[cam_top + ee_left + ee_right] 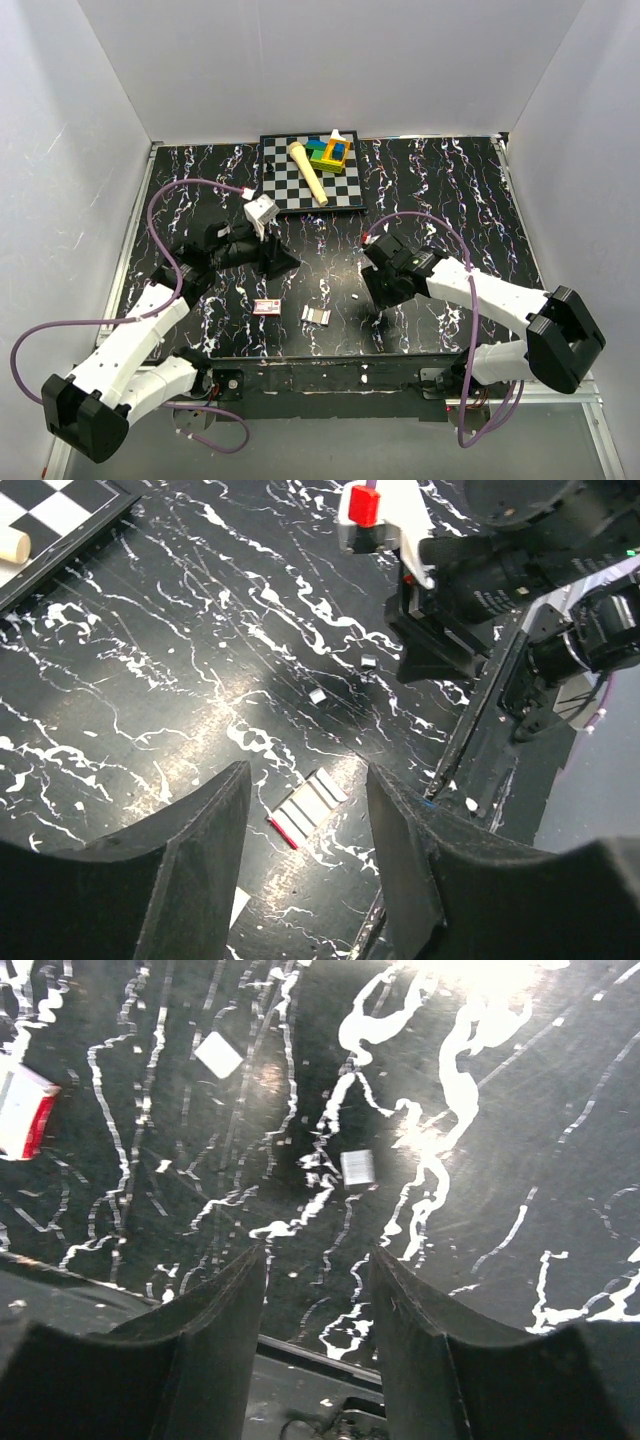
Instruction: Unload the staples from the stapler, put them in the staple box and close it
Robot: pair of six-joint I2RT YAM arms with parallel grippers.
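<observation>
A small group of silvery staples (pixel 317 316) lies flat on the black marbled table near its front edge, between the two arms. In the left wrist view the staples (pixel 308 807) lie just beyond and between my open fingertips, with a red edge on one side. My left gripper (pixel 288 262) (pixel 308 775) is open and empty. My right gripper (pixel 375 295) (pixel 318 1252) is also open and empty, hovering over bare table. Two short loose staple bits (pixel 357 1166) (pixel 218 1055) lie ahead of it. I cannot pick out the stapler in any view.
A small red-and-white box (pixel 266 306) lies left of the staples. At the back stands a chessboard (pixel 290 190) carrying a cream cylinder (pixel 308 172) and coloured blocks (pixel 330 152). The table's front rail (pixel 300 1350) lies on the near side of the right gripper. White walls enclose the table.
</observation>
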